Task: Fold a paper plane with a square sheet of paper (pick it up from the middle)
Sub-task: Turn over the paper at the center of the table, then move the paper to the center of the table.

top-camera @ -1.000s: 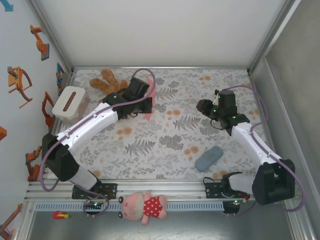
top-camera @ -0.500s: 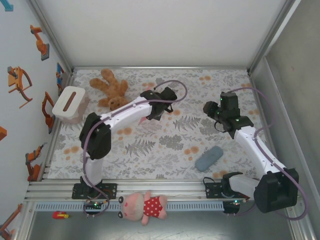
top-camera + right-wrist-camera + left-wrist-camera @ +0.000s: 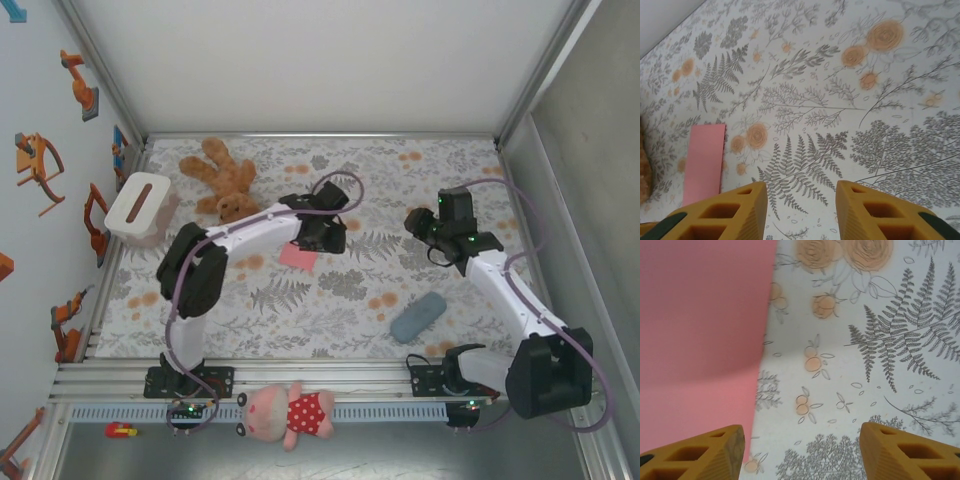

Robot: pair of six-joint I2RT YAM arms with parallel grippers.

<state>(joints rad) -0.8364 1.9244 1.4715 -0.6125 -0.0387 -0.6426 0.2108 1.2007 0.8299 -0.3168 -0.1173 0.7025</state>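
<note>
Since the sheet [image 3: 297, 256] lies on the table [image 3: 330, 320] just left of centre in the top view, with no crease you can make out, I judge you are still near the start: the pickup from the middle is done and the sheet just let go. Your left gripper [image 3: 801, 440] hangs just above and right of the sheet in that frame, jaws spread wide with nothing between them. In its wrist view the pink fills the upper left and runs down beside the left finger; whether they touch, you cannot tell. Your right gripper [image 3: 800, 192] sits well apart, right of centre, its jaws likewise parted and empty, with the sheet at the lower left of its view.

Next, I'd say, you need to move the left gripper away, bring the right one to the sheet's right edge and pinch with care, since thin flat paper offers little to grip.

Count: one sheet, one bear [image 3: 222, 178], one pouch [image 3: 418, 317], one white box [image 3: 140, 205], one pink plush [image 3: 290, 412], two arms.
</note>
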